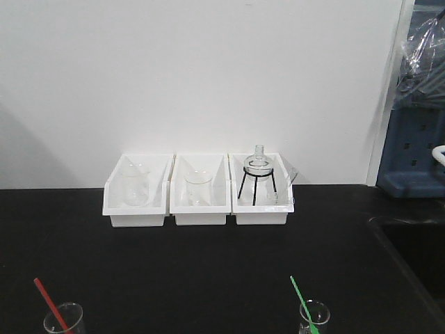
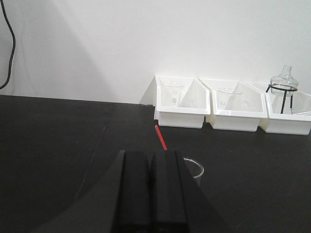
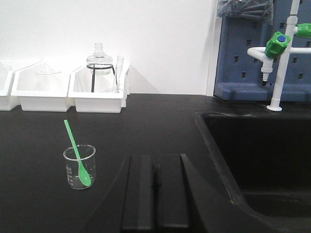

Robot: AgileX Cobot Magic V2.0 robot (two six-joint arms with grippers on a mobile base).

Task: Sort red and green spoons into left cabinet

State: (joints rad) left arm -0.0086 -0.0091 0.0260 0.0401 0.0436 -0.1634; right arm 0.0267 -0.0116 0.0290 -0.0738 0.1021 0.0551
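Our left end effector (image 2: 151,155) has its two fingers pressed together, with nothing between them. The red spoon (image 2: 161,137) leans just ahead of its tips and a touch to the right. It sits bowl-down in a glass beaker (image 2: 195,170) on the black tabletop (image 2: 58,145), placed so, we judge, that the handle stands free for a pinch. Farther ahead sit three white bins (image 2: 232,121) of glassware. The green spoon (image 3: 76,145) stands the same way in a second beaker (image 3: 79,170), ahead and left of our right end effector (image 3: 155,160), which is also closed flat and empty. The right wrist view best shows the sink (image 3: 210,145) and tap (image 3: 277,44) to that end effector's right. Only the front view shows both spoons at once, though neither end effector. The left cabinet appears in no view.
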